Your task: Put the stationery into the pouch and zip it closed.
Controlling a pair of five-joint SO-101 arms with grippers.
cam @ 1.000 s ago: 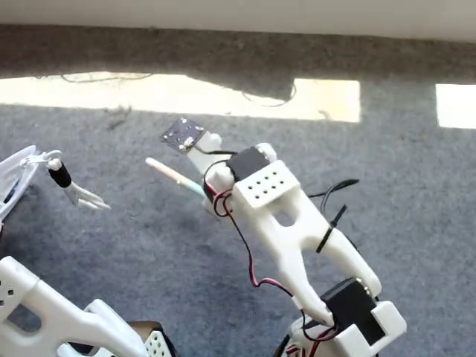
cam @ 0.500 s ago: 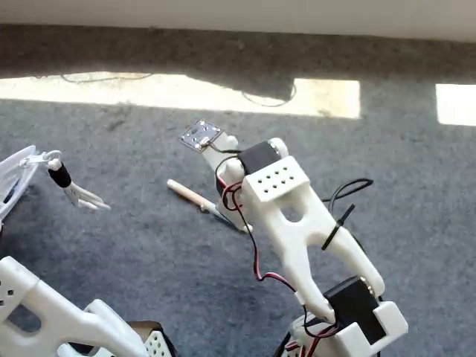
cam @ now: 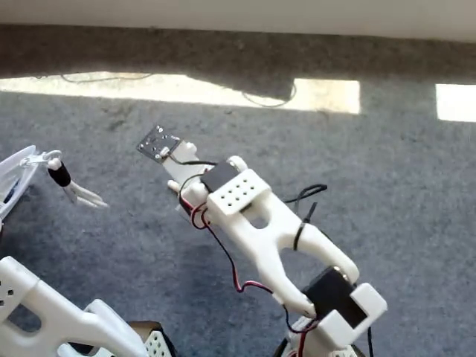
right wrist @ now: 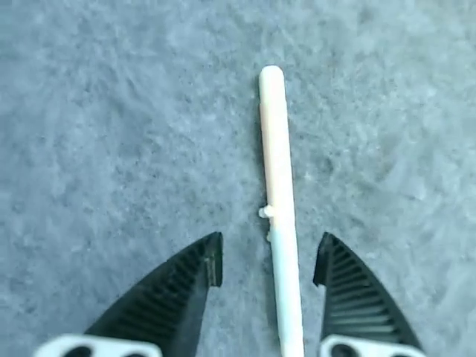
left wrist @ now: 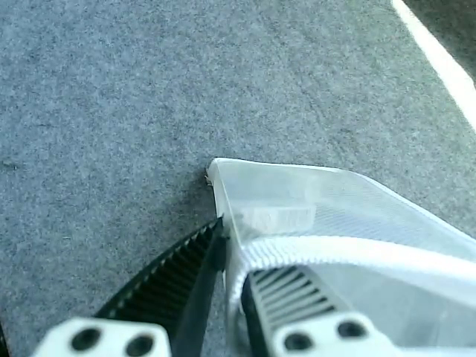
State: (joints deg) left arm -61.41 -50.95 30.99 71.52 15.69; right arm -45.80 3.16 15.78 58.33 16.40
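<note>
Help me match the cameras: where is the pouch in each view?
High view: pouch at the far left edge.
Left wrist view: centre, its edge in the jaws of the left gripper.
Right wrist view: not in it.
Shared landmark: the grey carpet.

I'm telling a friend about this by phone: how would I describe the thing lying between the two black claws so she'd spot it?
Start from the grey carpet that covers the table, then find the open right gripper with black toothed jaws. Between them lies a slim cream-white plastic pen, the one straight stick here, unlike the see-through mesh pouch.
</note>
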